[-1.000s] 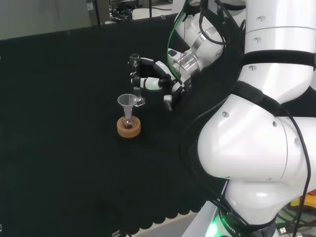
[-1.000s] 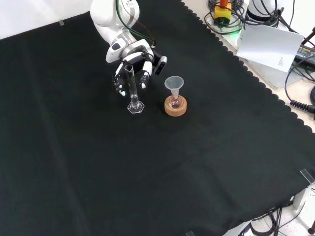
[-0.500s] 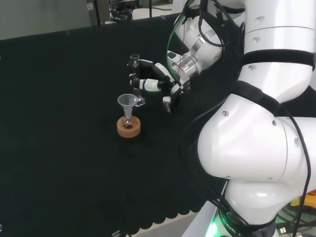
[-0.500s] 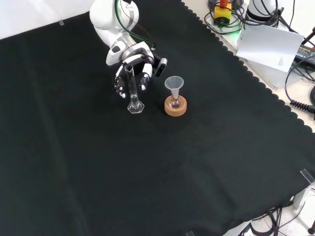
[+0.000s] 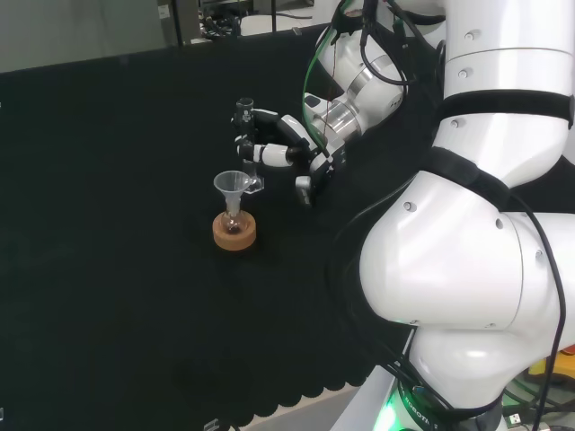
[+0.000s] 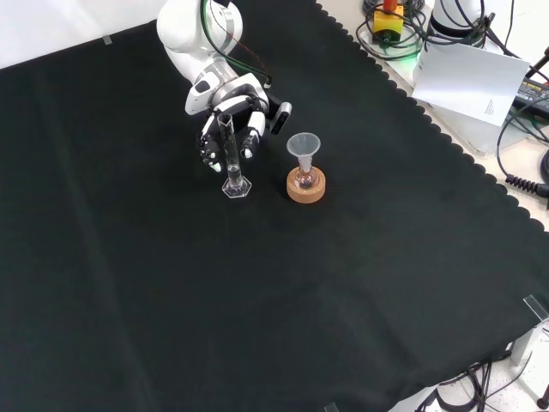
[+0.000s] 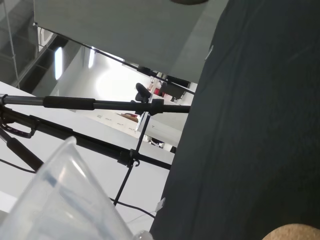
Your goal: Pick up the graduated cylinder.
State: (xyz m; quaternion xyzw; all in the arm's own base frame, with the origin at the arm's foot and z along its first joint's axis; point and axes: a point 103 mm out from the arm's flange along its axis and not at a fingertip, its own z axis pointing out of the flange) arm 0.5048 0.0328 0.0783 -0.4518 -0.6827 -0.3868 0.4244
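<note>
While curled around the upright cylinder [image 6: 230, 153] on the surface [image 6: 171, 300], left of the funnel [image 6: 303, 145] in the front view, hand [image 6: 230, 110] closing mid-tube, apparently to lift without tipping.

Head behind arm, front opposite; both share funnel [image 5: 233, 185].

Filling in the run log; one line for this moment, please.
stage: grasping | hand: fingers around cylinder | cylinder: upright, base on cloth | funnel: beside it
</note>
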